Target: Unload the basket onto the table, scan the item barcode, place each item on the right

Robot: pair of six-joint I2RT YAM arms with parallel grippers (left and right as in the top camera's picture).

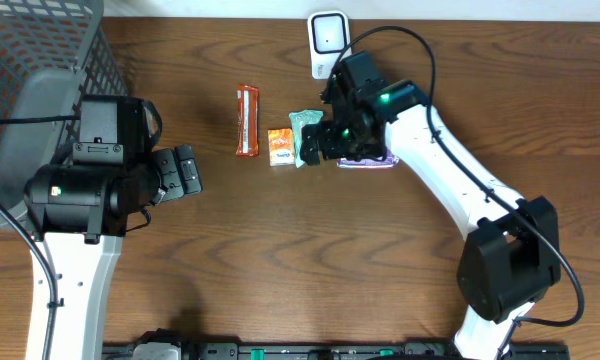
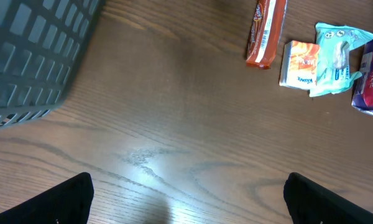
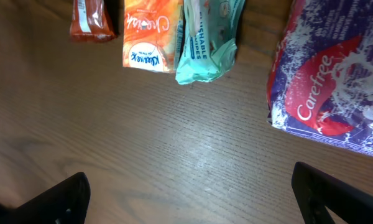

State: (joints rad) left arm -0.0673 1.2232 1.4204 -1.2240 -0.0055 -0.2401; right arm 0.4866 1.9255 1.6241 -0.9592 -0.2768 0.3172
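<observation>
Overhead: four items are lying in a row mid-bench (image 1: 280, 260). There's an orange-red snack bar (image 1: 247, 121), then an orange Kleenex pack (image 1: 279, 146) touching a teal wipes packet (image 1: 305, 135), then a purple Carefree pack (image 1: 368, 160) half hiding under the right arm. A white scanner (image 1: 327, 40) is standing at the far edge behind them. The right end effector (image 1: 318, 142) is hovering over the wipes packet. The left end effector (image 1: 187, 168) is sitting beside the grey basket (image 1: 40, 60), well apart from the row.

Left wrist: its fingers (image 2: 62, 199) are spreading wide with nothing between them, just bare wood. The basket corner is showing top left, the item row top right.

Right wrist: fingers (image 3: 336, 193) are also gaping wide and gripping nothing. The Carefree pack is lying upper right, the wipes and Kleenex packs side by side at the top, and the snack bar's end is peeking in upper left.
</observation>
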